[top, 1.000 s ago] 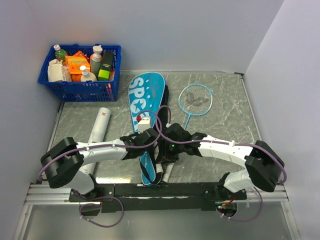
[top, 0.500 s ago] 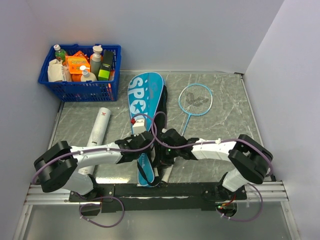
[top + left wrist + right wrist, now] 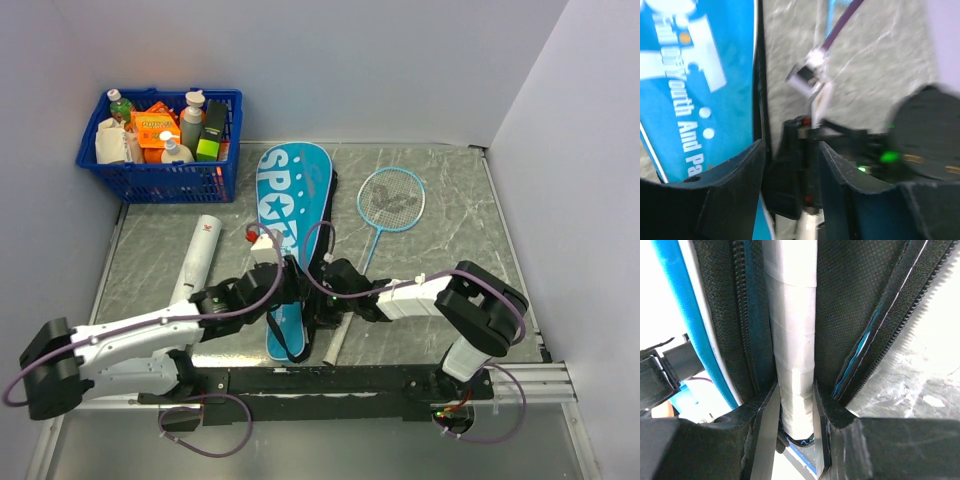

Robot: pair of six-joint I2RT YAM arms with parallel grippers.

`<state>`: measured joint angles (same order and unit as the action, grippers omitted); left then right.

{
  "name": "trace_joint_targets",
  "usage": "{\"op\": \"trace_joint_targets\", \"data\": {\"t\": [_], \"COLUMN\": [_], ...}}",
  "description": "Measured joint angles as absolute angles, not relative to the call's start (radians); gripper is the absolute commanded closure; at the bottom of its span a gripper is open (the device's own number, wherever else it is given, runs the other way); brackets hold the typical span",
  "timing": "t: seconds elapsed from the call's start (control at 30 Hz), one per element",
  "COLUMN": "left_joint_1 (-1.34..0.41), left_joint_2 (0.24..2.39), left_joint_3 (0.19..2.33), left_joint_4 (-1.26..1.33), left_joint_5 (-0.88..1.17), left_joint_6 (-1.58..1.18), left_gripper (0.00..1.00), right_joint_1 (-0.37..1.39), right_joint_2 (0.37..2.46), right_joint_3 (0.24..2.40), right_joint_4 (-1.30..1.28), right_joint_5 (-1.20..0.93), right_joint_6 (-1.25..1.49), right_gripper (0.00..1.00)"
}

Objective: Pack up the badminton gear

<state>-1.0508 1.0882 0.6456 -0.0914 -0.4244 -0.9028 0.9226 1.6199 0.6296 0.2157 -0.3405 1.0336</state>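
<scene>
In the last second the teal cover (image 3: pixel 291 195) has swung its near end leftward, while the right gripper (image 3: pixel 793 405) pinches the white handle (image 3: pixel 790 315) of the racket (image 3: pixel 390 198) inside the cover's open zip, with the left gripper (image 3: pixel 790 160), seemingly spread, beside it, so the racket already lies in the cover.

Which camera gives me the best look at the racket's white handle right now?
The right wrist view. The white handle runs sharp down the middle of the frame, between the right gripper fingers, with the teal cover lining on both sides. The top view hides it. The left wrist view is blurred and shows no clear handle.
</scene>
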Motion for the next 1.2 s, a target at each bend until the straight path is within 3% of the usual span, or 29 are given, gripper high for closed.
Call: {"op": "trace_joint_targets", "data": {"t": [0.1, 0.17, 0.2, 0.23, 0.33, 0.53, 0.77, 0.87, 1.0, 1.2], "left_joint_1": [-1.054, -1.043, -1.028, -1.009, -0.925, -0.792, -0.779, -0.778, -0.775, -0.773], "left_joint_2": [1.027, 1.001, 0.994, 0.991, 0.983, 1.005, 1.172, 1.216, 1.258, 1.260], "left_joint_3": [0.673, 0.676, 0.673, 0.668, 0.617, 0.461, 0.411, 0.409, 0.400, 0.379], "left_joint_4": [-0.146, -0.193, -0.223, -0.246, -0.272, -0.281, -0.162, -0.068, 0.035, 0.091], "left_joint_5": [-0.474, -0.516, -0.531, -0.540, -0.539, -0.512, -0.430, -0.405, -0.385, -0.378], "left_joint_6": [-0.912, -0.928, -0.937, -0.945, -0.973, -0.997, -1.013, -1.013, -1.013, -1.015], "left_gripper": [0.48, 0.53, 0.57, 0.70, 0.87, 0.95, 0.96, 0.99, 0.99, 0.98], "right_joint_1": [0.922, 0.922, 0.922, 0.922, 0.923, 0.922, 0.922, 0.922, 0.922, 0.922], "right_joint_2": [1.623, 1.623, 1.623, 1.623, 1.623, 1.623, 1.623, 1.623, 1.623, 1.621], "right_joint_3": [0.630, 0.630, 0.630, 0.630, 0.630, 0.629, 0.629, 0.629, 0.629, 0.629], "right_joint_4": [0.225, 0.226, 0.226, 0.226, 0.229, 0.231, 0.231, 0.232, 0.233, 0.239], "right_joint_5": [-0.338, -0.336, -0.336, -0.336, -0.334, -0.333, -0.333, -0.334, -0.333, -0.327], "right_joint_6": [1.036, 1.036, 1.036, 1.036, 1.036, 1.034, 1.031, 1.031, 1.028, 1.028], "right_gripper": [0.99, 0.99, 0.99, 0.99, 0.98, 0.98, 0.94, 0.86, 0.64, 0.50]}}
